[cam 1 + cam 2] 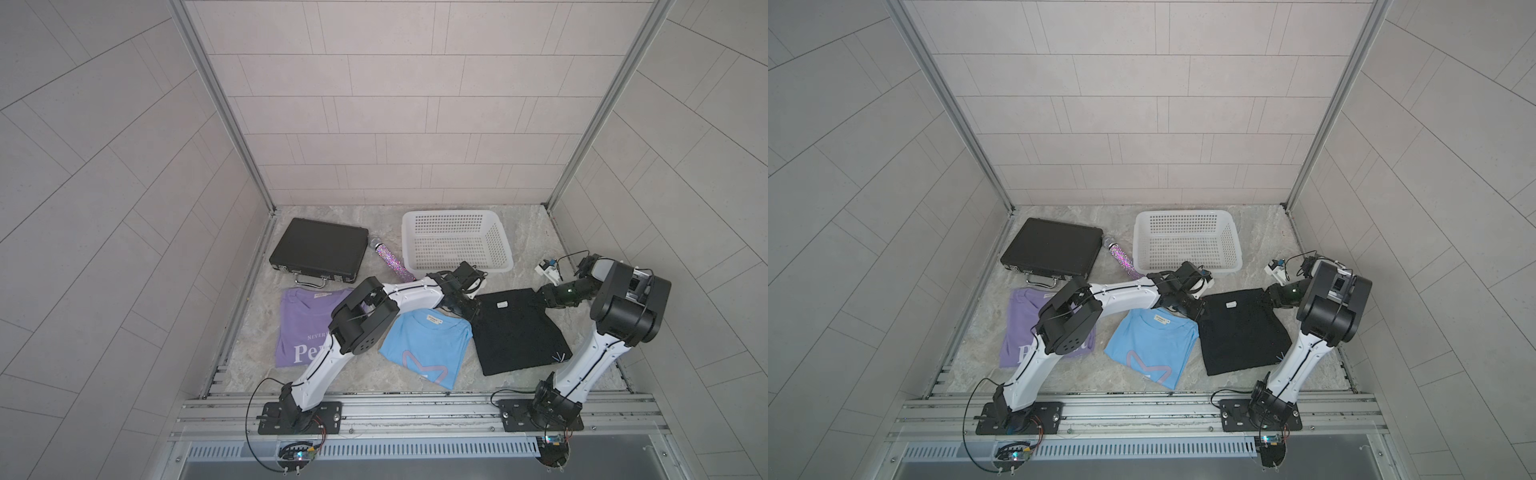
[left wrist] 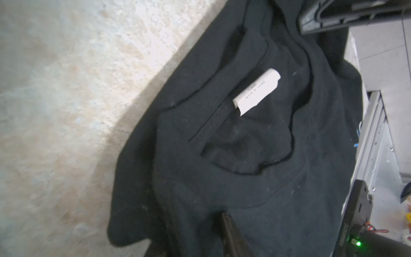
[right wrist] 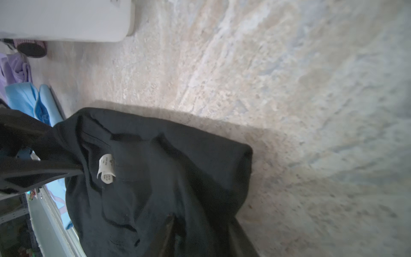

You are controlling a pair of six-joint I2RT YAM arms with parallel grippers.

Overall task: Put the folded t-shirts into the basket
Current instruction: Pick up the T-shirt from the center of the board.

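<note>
Lower left, my left arm [image 1: 411, 293] half-hides the lettering on the lilac shirt [image 1: 295, 324]. At centre, I see the left gripper [image 1: 471, 309] and right gripper [image 1: 540, 293] merge with the black shirt [image 1: 515, 332]; grip unclear.

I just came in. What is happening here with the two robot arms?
Both arms are working on the plain black folded t-shirt. The left gripper and the right gripper seem to pinch its two far corners, where the cloth bunches. The white perforated plastic basket behind it holds nothing yet. The light blue folded t-shirt and the lilac folded t-shirt lie flat on the table, untouched.
</note>
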